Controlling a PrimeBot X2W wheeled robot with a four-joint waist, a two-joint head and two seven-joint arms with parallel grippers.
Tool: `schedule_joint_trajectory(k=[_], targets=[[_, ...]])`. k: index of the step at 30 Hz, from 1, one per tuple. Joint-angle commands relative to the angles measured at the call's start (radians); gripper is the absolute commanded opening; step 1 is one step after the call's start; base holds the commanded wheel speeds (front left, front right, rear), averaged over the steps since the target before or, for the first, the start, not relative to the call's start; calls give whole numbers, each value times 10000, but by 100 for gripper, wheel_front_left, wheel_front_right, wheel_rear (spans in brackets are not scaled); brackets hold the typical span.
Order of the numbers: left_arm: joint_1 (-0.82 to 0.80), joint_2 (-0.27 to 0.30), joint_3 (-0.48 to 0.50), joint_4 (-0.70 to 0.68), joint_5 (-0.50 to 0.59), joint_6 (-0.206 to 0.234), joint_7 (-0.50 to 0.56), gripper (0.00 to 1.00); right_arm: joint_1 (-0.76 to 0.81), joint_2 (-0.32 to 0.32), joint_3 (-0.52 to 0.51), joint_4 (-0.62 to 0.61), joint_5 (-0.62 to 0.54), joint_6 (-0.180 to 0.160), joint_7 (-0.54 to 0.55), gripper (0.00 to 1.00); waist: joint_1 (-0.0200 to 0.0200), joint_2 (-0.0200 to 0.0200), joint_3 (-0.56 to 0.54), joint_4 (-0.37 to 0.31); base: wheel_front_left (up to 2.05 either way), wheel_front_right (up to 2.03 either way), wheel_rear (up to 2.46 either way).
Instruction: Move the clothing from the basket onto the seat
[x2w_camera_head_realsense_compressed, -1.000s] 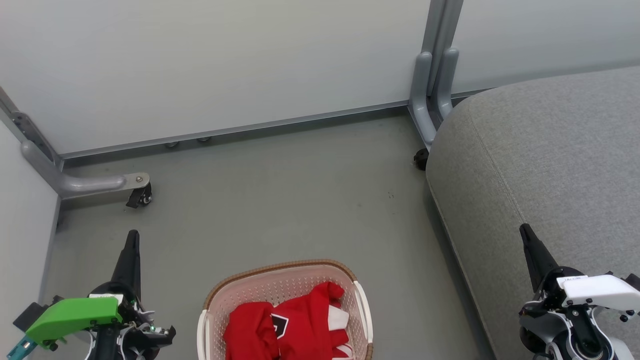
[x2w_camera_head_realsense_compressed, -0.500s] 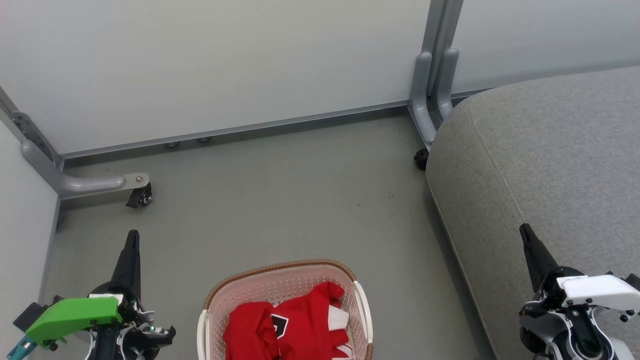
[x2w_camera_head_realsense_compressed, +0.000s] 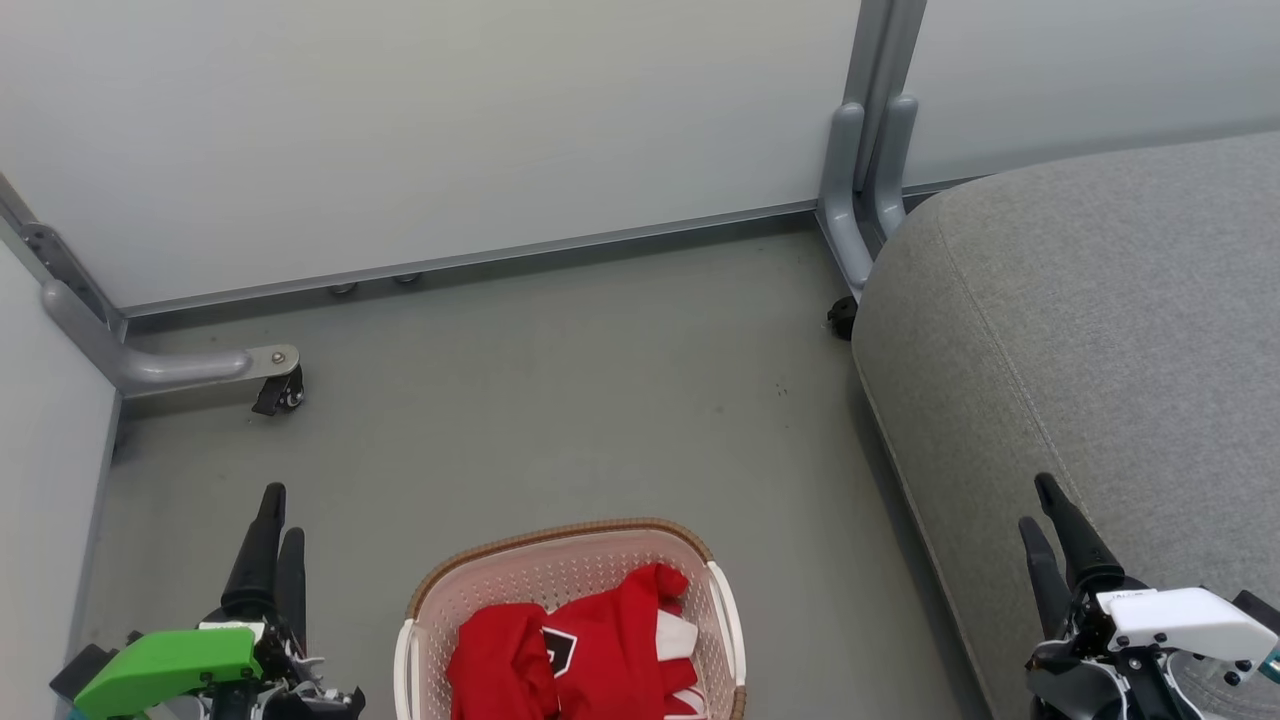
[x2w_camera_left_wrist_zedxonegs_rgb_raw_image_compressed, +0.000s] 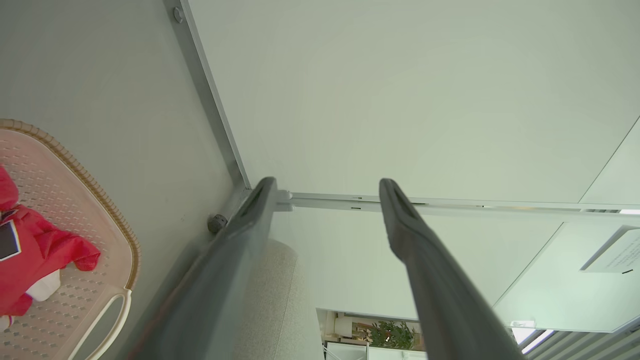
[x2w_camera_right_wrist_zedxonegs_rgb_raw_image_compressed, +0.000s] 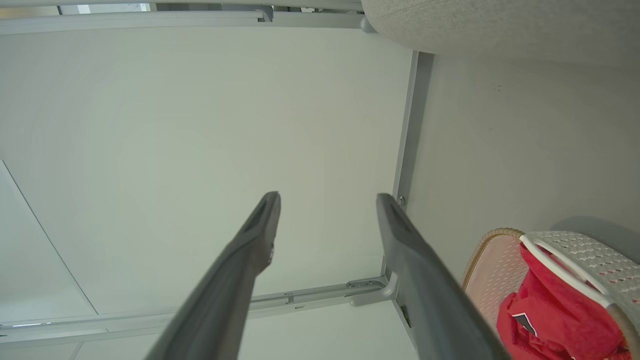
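- My left gripper (x2w_camera_head_realsense_compressed: 280, 514) sits low at the lower left, apart from the basket. Its fingers point up the head view over the floor (x2w_camera_head_realsense_compressed: 560, 400). They are spread wide with nothing between them.
- The basket (x2w_camera_head_realsense_compressed: 560, 531) stands on the floor between my arms, with the clothing (x2w_camera_head_realsense_compressed: 590, 640) bunched inside, red with white and a black-and-white patch.
- My right gripper (x2w_camera_head_realsense_compressed: 1034, 503) is at the lower right, its fingers leaning slightly left over the edge of the seat (x2w_camera_head_realsense_compressed: 1100, 300), likewise spread wide and empty.
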Motion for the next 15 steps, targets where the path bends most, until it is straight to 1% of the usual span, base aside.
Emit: schedule_joint_trajectory(k=[1,8,15], targets=[[-167,38,-19,-244,94,-3,-125,100,-148,-63,48,-195,-120,2,-109,100,0,2,1,4,0,0,0],[-176,47,-68,-449,528,-7,-477,100,-123,-79,156,-366,-579,2,-462,100,0,6,19,16,0,0,0],[-255,56,-105,-671,1648,-10,-801,100,-154,-95,223,-617,-1313,3,-787,100,0,11,43,29,0,0,0]])
